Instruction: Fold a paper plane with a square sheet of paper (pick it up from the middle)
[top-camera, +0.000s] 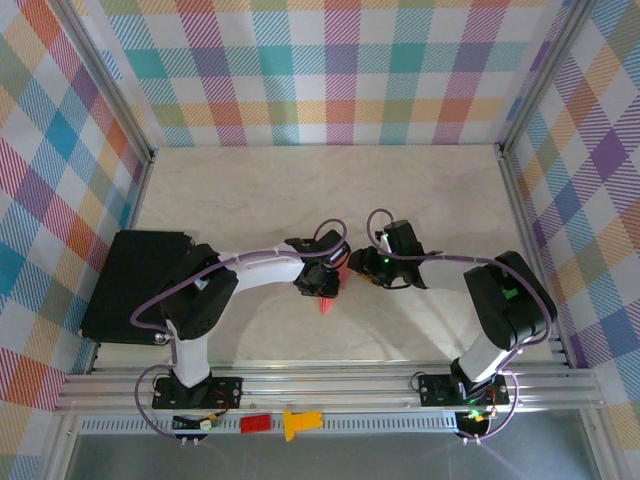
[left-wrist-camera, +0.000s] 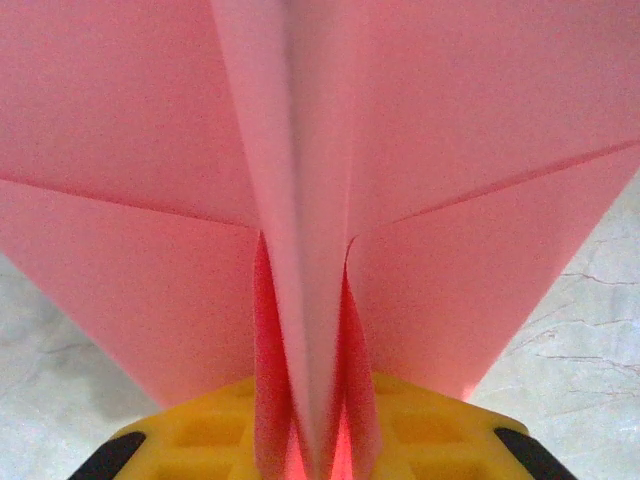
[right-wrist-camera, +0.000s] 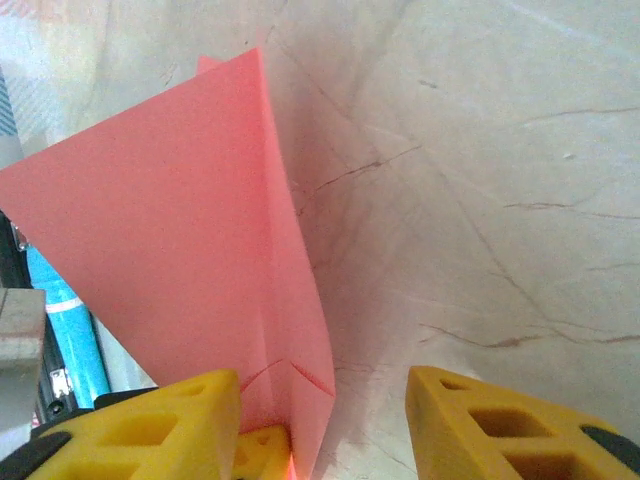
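Paper plane (top-camera: 325, 300), a pointed salmon-pink dart, sits over the table (top-camera: 300, 180) near its middle, between the two arms; the left gripper (left-wrist-camera: 320, 450) is clenched on the centre keel, probably so both wings can spread freely to either side; the right gripper (right-wrist-camera: 322, 385) has its jaws apart beside one wing, grasping nothing, so the left alone carries it

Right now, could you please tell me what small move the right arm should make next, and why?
Probably draw the right gripper back from the paper plane. Its jaws stand apart, the paper beside one finger, while the left gripper pinches the centre fold, so the left seems to hold it alone.
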